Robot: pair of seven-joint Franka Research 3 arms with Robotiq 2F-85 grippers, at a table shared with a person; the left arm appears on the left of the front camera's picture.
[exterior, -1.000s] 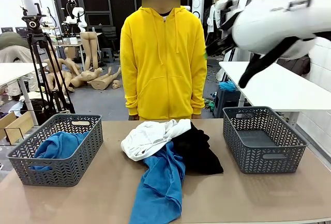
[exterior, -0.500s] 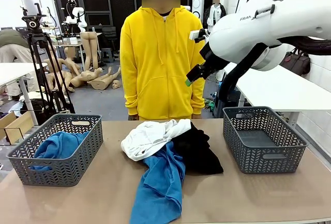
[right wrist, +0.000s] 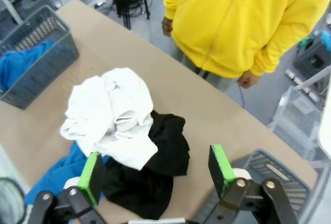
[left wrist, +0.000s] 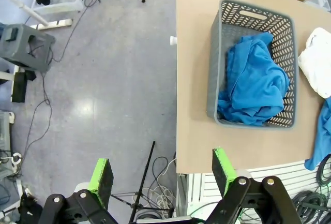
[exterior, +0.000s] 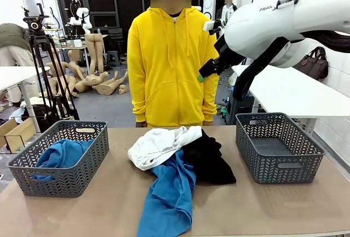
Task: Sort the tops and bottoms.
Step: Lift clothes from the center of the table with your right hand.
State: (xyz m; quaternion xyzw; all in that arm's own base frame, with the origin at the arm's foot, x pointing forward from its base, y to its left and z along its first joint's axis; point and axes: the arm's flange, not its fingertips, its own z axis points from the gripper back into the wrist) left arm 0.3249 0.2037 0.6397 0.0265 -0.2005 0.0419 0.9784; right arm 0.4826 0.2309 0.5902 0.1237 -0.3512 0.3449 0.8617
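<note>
A pile of garments lies mid-table: a white top, a black bottom at its right, and a blue top trailing toward the near edge. Another blue top fills the left basket. My right gripper hangs open high above the pile, empty. In its wrist view, the right gripper frames the white top and black bottom. My left gripper is open and empty, over the floor beside the table end, with the basket's blue top below.
An empty grey basket stands at the table's right. A person in a yellow hoodie stands at the far edge, hands low by the table. A tripod and another white table stand beyond.
My right arm has swung in from the upper right, bringing its gripper to the left and above the pile. The garments and baskets have not moved.
</note>
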